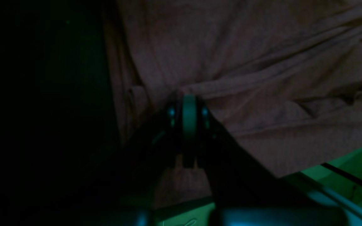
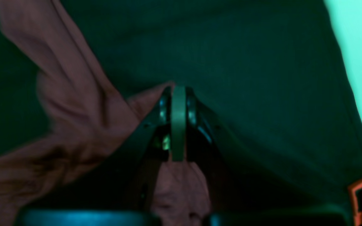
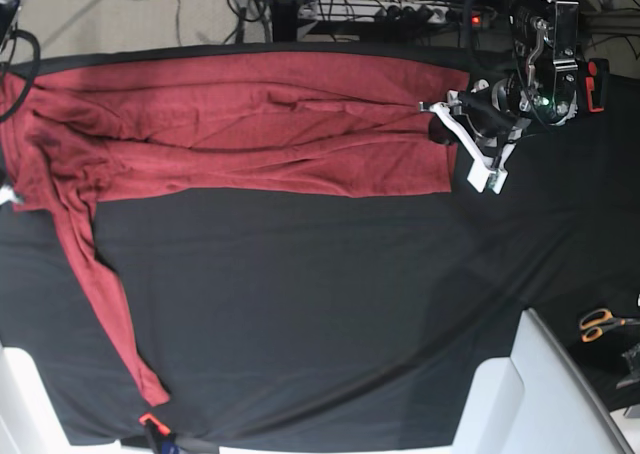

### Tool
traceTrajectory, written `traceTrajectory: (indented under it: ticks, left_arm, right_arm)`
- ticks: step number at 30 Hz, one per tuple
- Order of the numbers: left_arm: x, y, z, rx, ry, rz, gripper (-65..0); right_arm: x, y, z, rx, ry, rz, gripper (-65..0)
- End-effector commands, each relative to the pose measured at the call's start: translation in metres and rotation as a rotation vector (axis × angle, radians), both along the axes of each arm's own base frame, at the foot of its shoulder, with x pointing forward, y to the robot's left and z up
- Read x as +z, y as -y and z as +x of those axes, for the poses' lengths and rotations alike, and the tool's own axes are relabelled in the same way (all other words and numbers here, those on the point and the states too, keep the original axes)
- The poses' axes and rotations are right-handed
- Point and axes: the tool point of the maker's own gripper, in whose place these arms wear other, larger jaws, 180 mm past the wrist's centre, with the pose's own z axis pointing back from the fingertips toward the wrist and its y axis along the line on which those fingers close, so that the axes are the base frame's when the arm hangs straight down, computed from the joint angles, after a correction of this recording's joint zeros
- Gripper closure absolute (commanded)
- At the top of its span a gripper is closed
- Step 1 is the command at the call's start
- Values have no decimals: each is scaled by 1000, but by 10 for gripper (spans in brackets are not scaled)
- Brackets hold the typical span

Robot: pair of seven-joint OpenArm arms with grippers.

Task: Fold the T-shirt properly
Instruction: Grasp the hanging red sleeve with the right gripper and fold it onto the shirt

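The brick-red T-shirt (image 3: 250,134) lies spread across the far part of the black tablecloth (image 3: 320,304). One long sleeve (image 3: 100,284) trails down toward the near left corner. My left gripper (image 3: 440,114) is at the shirt's right edge. In the left wrist view the left gripper (image 1: 184,95) is shut on a fold of the red cloth (image 1: 247,62). In the right wrist view my right gripper (image 2: 174,88) is shut on the red fabric (image 2: 74,103), which bunches to its left and under the jaws. The right arm is hardly seen at the base view's left edge.
Orange-handled scissors (image 3: 600,322) lie at the right edge of the table. A white block (image 3: 510,394) stands at the near right. A small orange clip (image 3: 150,421) sits by the sleeve's end and shows as the orange clip (image 2: 358,194) in the right wrist view. Cables and stands (image 3: 400,9) crowd the far side.
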Motion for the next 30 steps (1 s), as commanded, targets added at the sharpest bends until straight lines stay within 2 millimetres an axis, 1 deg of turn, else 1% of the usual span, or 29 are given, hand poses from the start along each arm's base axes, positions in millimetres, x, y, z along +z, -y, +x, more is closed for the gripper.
traceTrajectory:
  ticks: [1,3,5,6,7,8,10,11,12,13,15,18,20,21,25,28,30]
  left_arm:
    - [7,-1,8,-3,33,-4,0]
    - [7,-1,8,-4,33,-5,0]
    - [8,0,8,-6,34,-5,0]
    - [8,0,8,-6,34,-5,0]
    - [8,0,8,-6,34,-5,0]
    - [8,0,8,-6,34,-5,0]
    - [7,0,8,-5,34,-7,0]
    - [8,0,8,-5,35,-7,0]
    - [8,0,8,-5,35,-7,0]
    - [8,0,8,-5,35,-7,0]
    - [7,0,8,-5,34,-7,0]
    - [7,1,7,-6,33,-7,0]
    - [9,0,9,-7,39,-5,0]
    - [10,1,9,-8,42,-5,0]
    - [11,-1,10,-5,44,-2,0]
    - [11,-3,11,-3,46,0,-2]
    - [11,-3,11,-2,47,1,-122]
  right_arm:
    - [22,8,11,12,44,-36,0]
    - [30,4,14,29,37,-41,-2]
    - [32,1,18,34,44,-40,-5]
    - [37,-3,27,46,61,-37,-15]
    - [38,-11,37,69,67,-32,-47]
    - [35,-19,45,95,58,-27,-87]
    - [24,-42,63,166,26,-13,-177]
    - [20,-51,70,197,10,-12,-207]
    - [17,-58,76,229,-11,-18,-231]
    - [14,-69,84,267,-25,-22,-242]
    - [6,-85,95,323,-65,-25,-249]
    - [-4,-91,107,337,-111,-11,-251]
    - [-13,-88,111,321,-148,5,-269]
    - [-16,-88,114,323,-151,4,-291]
    - [-21,-87,119,339,-136,-19,-422]
    - [-28,-85,113,330,-155,-13,-491]
    - [-27,-82,117,314,-130,-8,-528]
